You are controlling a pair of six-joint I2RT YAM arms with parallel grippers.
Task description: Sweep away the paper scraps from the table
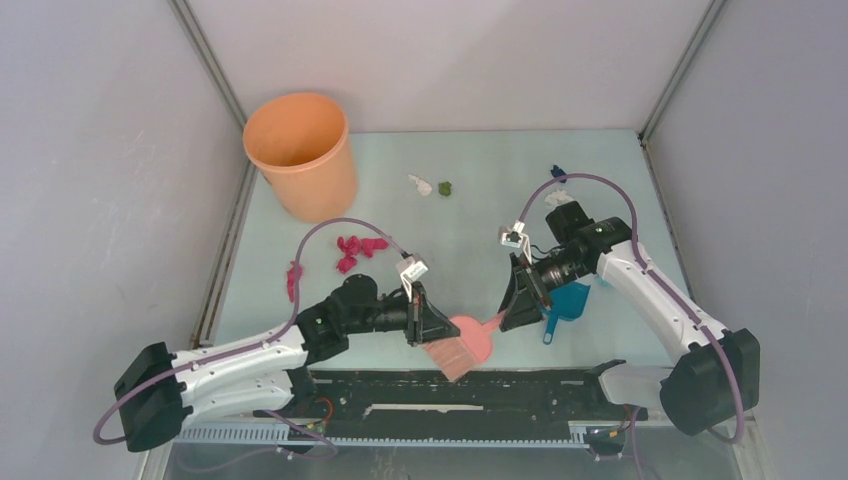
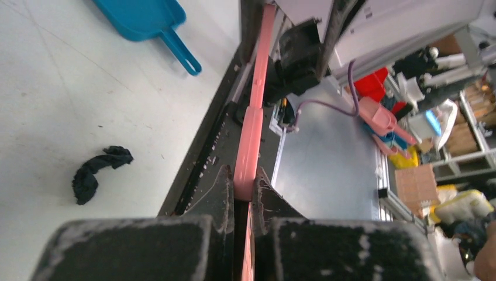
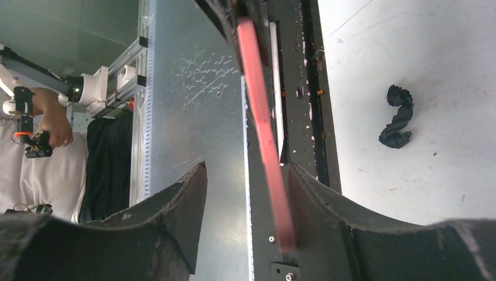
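Grey walls (image 1: 100,150) are enclosing the mint-green table (image 1: 470,215) we are working over, an orange bucket (image 1: 300,155) standing at its far-left corner. Our left gripper (image 1: 428,325) is clamping the pink brush (image 1: 468,342); our right gripper (image 1: 522,300) is partly open around its handle (image 3: 260,117). We are seeing the paper scraps (image 1: 355,248) lying scattered mid-table and toward the far-right edge.

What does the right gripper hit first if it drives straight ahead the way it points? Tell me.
Probably the pink plastic brush: its handle already runs between the open right gripper's jaws. Just beyond, the left gripper is shut on it. Depth is uncertain.
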